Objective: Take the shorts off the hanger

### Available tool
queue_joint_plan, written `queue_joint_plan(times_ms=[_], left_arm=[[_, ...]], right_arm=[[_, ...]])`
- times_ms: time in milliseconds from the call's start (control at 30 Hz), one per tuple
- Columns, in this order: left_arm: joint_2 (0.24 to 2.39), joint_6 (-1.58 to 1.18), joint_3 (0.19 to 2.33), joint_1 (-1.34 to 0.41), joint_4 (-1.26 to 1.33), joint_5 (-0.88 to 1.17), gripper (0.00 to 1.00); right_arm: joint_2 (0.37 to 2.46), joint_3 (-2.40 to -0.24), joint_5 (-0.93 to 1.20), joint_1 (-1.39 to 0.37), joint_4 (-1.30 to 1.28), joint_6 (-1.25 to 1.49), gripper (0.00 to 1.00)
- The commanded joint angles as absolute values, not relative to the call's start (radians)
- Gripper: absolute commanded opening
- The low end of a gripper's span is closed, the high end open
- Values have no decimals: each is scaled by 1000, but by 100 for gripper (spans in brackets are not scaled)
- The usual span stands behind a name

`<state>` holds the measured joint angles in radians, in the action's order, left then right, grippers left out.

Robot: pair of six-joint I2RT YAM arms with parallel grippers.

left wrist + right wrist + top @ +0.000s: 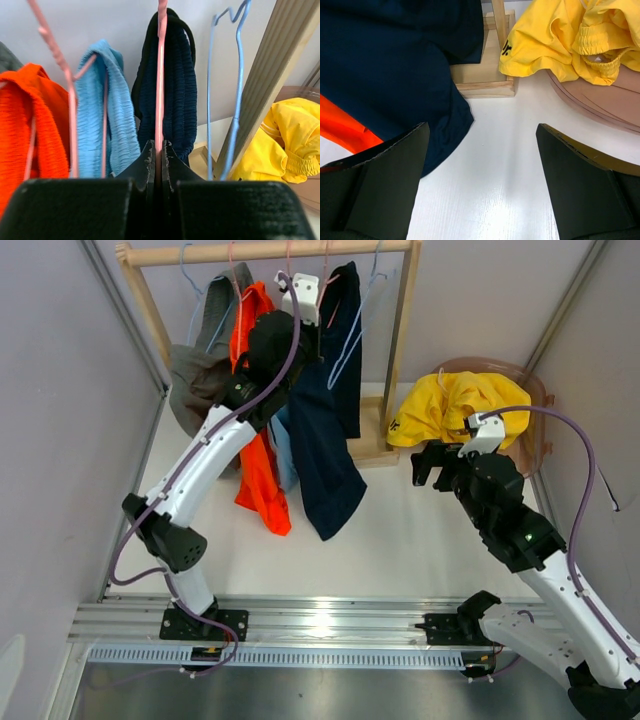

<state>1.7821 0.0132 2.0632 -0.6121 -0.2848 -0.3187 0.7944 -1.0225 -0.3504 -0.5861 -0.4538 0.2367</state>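
Navy shorts (180,90) on pink hanger (160,75), left claw (159,148) pinching it (blue hanger (209,100) beside); right claw (481,135) wide.

wrist view: grey shorts (5,57) cropped far left of left gripper (160,159) | pink hanger (160,75) hook cropped above it | top view: light blue shorts (284,448) below it mostly covered

left arm (215,445) reaches up, jaws pinched together; right arm (510,525) low, jaws wide.
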Motion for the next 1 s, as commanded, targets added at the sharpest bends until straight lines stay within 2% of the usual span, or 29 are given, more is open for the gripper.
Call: queue_joint_plan(times_ms=[0, 267, 533, 567, 700, 833, 967], left_arm=[[1645, 81, 2152, -611, -183, -336, 0], [1548, 87, 2099, -615, -222, -388, 0], [1234, -70, 1737, -626, -311, -331, 0], [1197, -86, 1633, -635, -319, -318, 0], [1031, -123, 1473, -641, -347, -198, 0], [945, -143, 1398, -646, -391, 114, 0], [896, -207, 1370, -647, -425, 325, 0]], right_arm=[[801, -1016, -333, -588, -390, 258, 94], [788, -1011, -322, -588, -394, 275, 94], [796, -1052, -218, -588, -364, 196, 95], [799, -1064, -197, -588, -350, 187, 95], [825, -1081, -49, -588, -301, 132, 96], [857, -1088, 98, -588, -250, 75, 99], [896, -1075, 184, -588, -166, 28, 99]])
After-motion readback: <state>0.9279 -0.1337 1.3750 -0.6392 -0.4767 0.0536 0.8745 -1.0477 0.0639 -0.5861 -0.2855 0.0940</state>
